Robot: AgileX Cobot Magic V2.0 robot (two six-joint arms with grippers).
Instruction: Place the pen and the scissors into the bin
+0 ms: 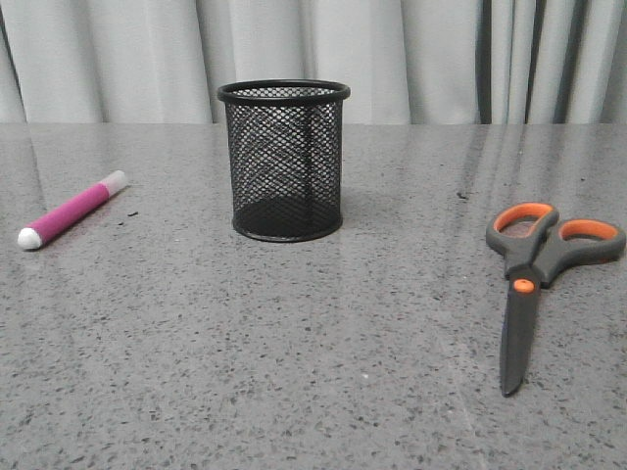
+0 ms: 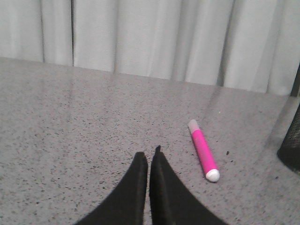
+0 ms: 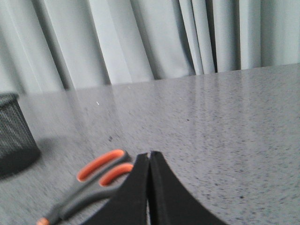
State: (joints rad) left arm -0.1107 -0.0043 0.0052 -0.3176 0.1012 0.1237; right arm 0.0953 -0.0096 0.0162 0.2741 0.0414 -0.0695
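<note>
The magenta pen [image 1: 71,211] with its whitish cap lies flat on the table at the left. The black mesh bin [image 1: 285,161] stands upright in the middle, and nothing shows inside it. Dark grey scissors [image 1: 532,274] with orange-lined loops lie closed at the right, blades pointing toward the front edge. No gripper appears in the front view. In the left wrist view my left gripper [image 2: 149,153] is shut and holds nothing, with the pen [image 2: 203,150] a short way beside it. My right gripper [image 3: 149,155] is shut and holds nothing, close beside the scissors' handle loops [image 3: 104,168].
The grey speckled table [image 1: 294,372] runs back to pale curtains [image 1: 411,49]. The bin's edge shows in both wrist views, dark mesh [image 2: 291,150] beyond the pen and mesh wall [image 3: 14,136] beyond the scissors.
</note>
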